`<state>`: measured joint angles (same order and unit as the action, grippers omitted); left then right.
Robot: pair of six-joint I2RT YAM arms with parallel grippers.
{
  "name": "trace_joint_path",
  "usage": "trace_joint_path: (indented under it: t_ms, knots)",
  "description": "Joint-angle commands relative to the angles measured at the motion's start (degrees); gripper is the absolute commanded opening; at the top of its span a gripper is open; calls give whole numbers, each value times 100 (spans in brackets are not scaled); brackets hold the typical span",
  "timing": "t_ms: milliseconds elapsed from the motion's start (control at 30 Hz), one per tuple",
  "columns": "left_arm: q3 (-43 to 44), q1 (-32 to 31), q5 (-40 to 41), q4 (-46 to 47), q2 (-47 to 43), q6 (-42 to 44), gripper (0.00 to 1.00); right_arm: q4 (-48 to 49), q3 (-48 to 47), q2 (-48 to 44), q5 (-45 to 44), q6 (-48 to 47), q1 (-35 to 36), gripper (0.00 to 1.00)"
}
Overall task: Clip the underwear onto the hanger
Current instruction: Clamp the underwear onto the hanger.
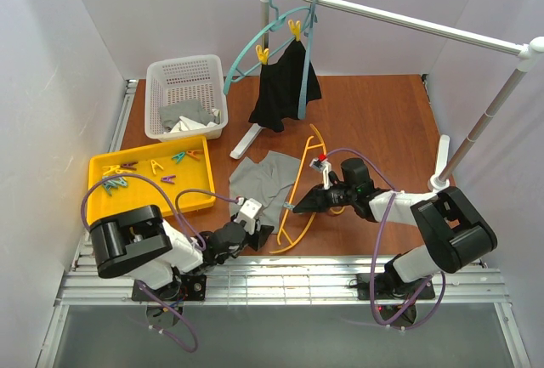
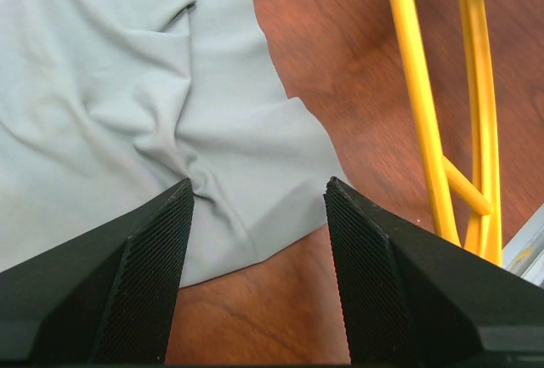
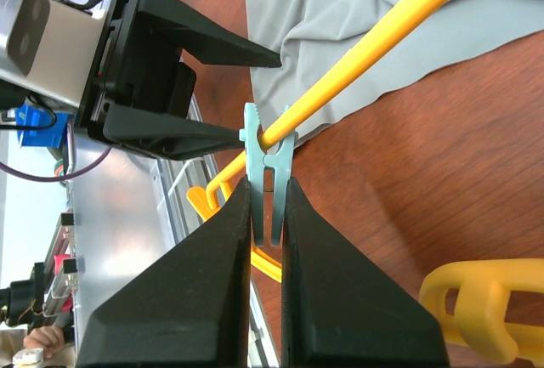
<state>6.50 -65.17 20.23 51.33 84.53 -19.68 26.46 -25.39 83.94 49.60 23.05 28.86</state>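
at the middle of the table [image 1: 374, 130]: grey underwear [image 1: 265, 177] flat and rumpled on the wood. near corner seen close in the left wrist view [image 2: 127, 87], creased.

just right of it: yellow-orange hanger [image 1: 299, 189], running near to far, one thin bar crossing over the cloth's right edge. same bar slanting above the grey fabric [image 3: 357, 11] in the right wrist view [image 3: 365, 53].

on that bar: pale teal clip [image 3: 268, 151], mouth around the yellow plastic, tail pinched between the pressed-in fingers of the right gripper [image 3: 266, 185]. right gripper [image 1: 293, 206] reaching in from the right.

at the cloth's near edge: left gripper [image 2: 257, 189], fingers spread wide, hem between them, nothing grasped. its dark fingers [image 3: 195, 87] just left of the clip.

farther out: yellow tray [image 1: 98, 206] of loose clips at left, white basket [image 1: 183, 70] beyond it, black garment [image 1: 285, 87] on a teal hanger [image 1: 255, 45] under the rail [image 1: 399, 19].
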Motion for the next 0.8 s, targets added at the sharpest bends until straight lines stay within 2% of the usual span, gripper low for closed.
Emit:
trace_joint_path:
  t_ms: [0,133,300,433,667,733,767]
  knots:
    - [149,-442,988,-553,107,193,56,-9,43,-80,76,-186,-39,1]
    - [194,-936,1903,-633,20,289,63,0,34,-45,119,-222,-65,1]
    - [132,-1455,2459,-212,89,544,67,0,8,52,172,-257,-82,1]
    - [334,-1455,2521,-351,501,492,67,0,7,61,199,-275,-83,1]
    - [325,-1455,2354,34,723,667,69,9,42,78,216,-310,-83,1]
    - [299,-1455,2249,201,714,755,64,9,43,78,216,-301,-91,1]
    - [290,-1455,2153,237,714,773,57,17,43,78,216,-292,-91,1]
